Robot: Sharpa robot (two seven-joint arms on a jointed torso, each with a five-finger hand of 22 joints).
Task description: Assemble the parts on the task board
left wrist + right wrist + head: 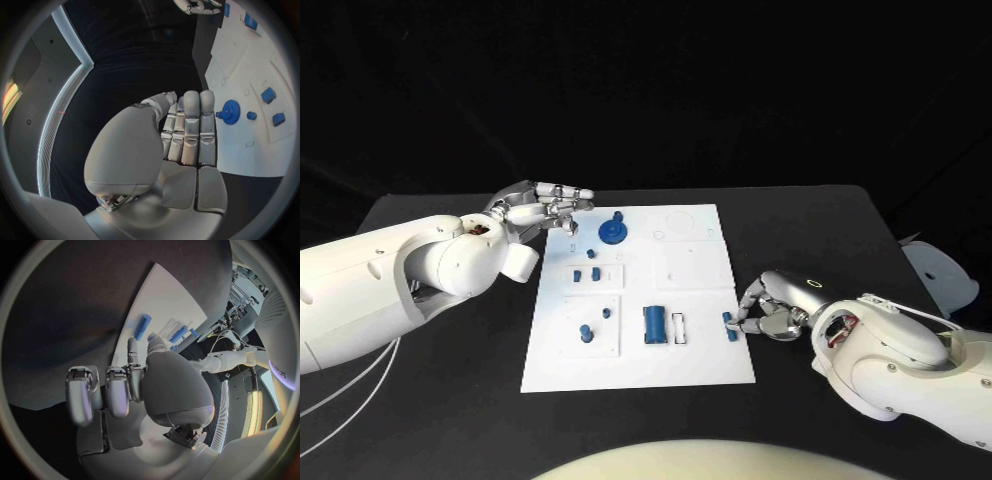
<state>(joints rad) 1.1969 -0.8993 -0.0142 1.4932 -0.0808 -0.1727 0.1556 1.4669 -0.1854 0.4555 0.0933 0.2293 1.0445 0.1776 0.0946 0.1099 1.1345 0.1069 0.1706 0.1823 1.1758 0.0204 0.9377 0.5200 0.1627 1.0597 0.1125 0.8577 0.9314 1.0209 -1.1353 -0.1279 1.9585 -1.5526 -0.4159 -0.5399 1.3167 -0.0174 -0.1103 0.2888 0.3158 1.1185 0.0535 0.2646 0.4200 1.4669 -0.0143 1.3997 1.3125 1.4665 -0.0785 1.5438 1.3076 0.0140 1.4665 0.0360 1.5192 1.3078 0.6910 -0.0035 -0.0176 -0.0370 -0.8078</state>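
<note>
Nearest us, our right hand [773,310] rests at the near right edge of the task board [704,365], and it pinches a small blue peg [731,327] between thumb and fingertip right at that edge. We judge the peg's long axis runs roughly near-to-far, though it is too small to be sure. Just left of the peg lies an open rectangular slot [679,328], and just beyond that the blue cylinder [652,324], lying flat with its long axis also near-to-far. So the relation that matters, as we read it, is this: the slot sits directly left of the peg in our right hand, close by, with both lined up the same way, and a short move leftward over the board would bring them together.

Our left hand [538,209] hovers at the far left corner of the board, fingers straight and held side by side, holding nothing. The blue gear [615,233] stands on the board just right of its fingertips, apart from them. This hand is well away from the slot, so the right hand is plainly the nearer one.

Smaller blue parts lie left of centre: a pair of short pegs [586,273] and two more pieces [594,323] nearer us, none touched by either hand.
</note>
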